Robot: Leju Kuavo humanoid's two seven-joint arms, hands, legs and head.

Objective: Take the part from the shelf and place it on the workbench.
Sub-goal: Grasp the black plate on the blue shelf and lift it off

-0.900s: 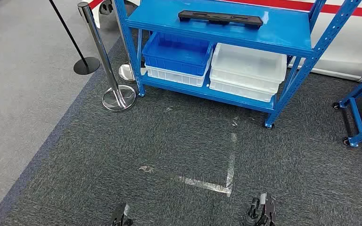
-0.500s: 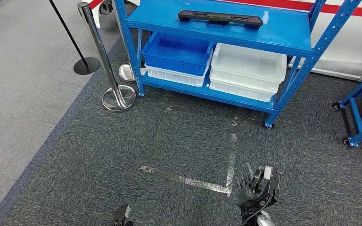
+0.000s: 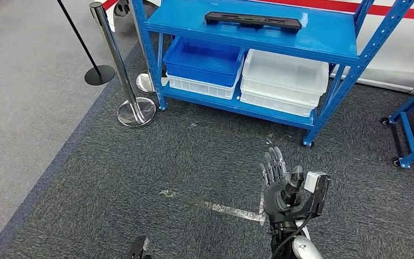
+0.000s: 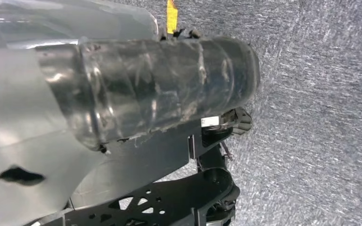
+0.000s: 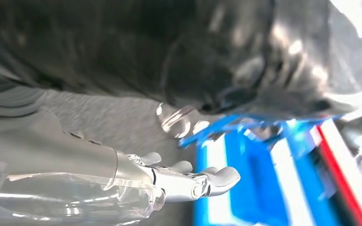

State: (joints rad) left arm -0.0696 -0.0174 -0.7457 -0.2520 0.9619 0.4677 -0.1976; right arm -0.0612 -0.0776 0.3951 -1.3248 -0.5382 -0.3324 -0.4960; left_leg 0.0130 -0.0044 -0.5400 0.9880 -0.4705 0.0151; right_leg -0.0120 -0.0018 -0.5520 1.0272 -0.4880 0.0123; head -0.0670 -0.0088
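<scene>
The part is a long black flat piece lying on the top level of the blue shelf, far ahead of me. My right hand is raised over the carpet, well short of the shelf, fingers stretched out and holding nothing. In the right wrist view its pale fingers reach out straight toward the blurred blue shelf. A dark bit of my left hand sits at the lower edge of the head view; its fingers are hidden. The left wrist view has its grey ribbed cover above the carpet.
A blue bin and white bins fill the shelf's lower level. Two chrome stanchion posts stand left of the shelf. A blue wheeled cart is at the right edge. Tape marks lie on the dark carpet.
My right hand has risen from the bottom edge of the head view and its fingers have stayed stretched out. The left hand and the part have not moved.
</scene>
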